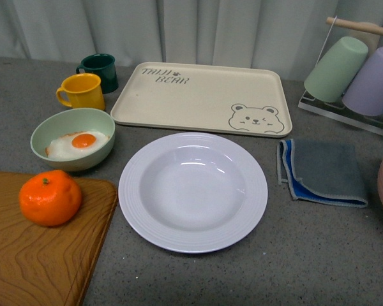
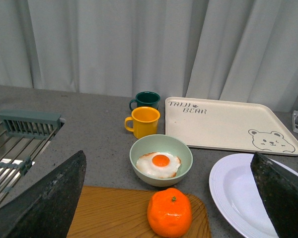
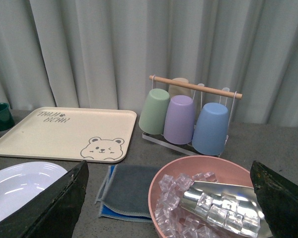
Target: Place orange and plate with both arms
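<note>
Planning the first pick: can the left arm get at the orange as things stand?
Probably yes: the left gripper is open, facing the orange, uncovered on the board; the bowl stands behind it.

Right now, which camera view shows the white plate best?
The front view: the whole plate lies unobstructed, with its ridged rim and empty hollow clear. The left wrist view catches only part of it, cropped at the frame edge. The right wrist view shows only about half.

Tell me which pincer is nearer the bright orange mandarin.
Left. Left pincer faces the mandarin directly; right pincer is at the pink bowl of ice, beyond the round white plate.
</note>
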Controlling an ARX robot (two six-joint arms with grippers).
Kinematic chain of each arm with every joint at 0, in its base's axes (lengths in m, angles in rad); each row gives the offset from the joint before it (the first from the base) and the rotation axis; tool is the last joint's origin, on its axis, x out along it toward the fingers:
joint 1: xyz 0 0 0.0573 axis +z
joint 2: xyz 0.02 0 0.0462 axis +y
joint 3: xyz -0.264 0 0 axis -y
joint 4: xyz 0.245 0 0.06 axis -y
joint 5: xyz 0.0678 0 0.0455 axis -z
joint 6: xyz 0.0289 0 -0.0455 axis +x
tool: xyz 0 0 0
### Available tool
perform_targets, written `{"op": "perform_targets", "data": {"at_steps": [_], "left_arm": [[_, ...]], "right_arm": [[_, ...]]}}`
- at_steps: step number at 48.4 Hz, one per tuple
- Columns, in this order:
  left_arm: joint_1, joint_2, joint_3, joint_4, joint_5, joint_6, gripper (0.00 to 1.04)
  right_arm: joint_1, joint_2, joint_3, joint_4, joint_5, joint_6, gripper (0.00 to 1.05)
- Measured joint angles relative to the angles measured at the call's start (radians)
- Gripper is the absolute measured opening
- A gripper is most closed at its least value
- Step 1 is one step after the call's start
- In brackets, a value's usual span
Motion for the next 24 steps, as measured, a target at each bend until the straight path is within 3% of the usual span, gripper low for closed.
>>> {"op": "perform_targets", "data": {"at_steps": [24], "left_arm": [[0.000,0.000,0.000,0.000,0.000,0.000,0.98]], "right_arm": [[0.000,0.000,0.000,0.000,0.000,0.000,0.95]]}}
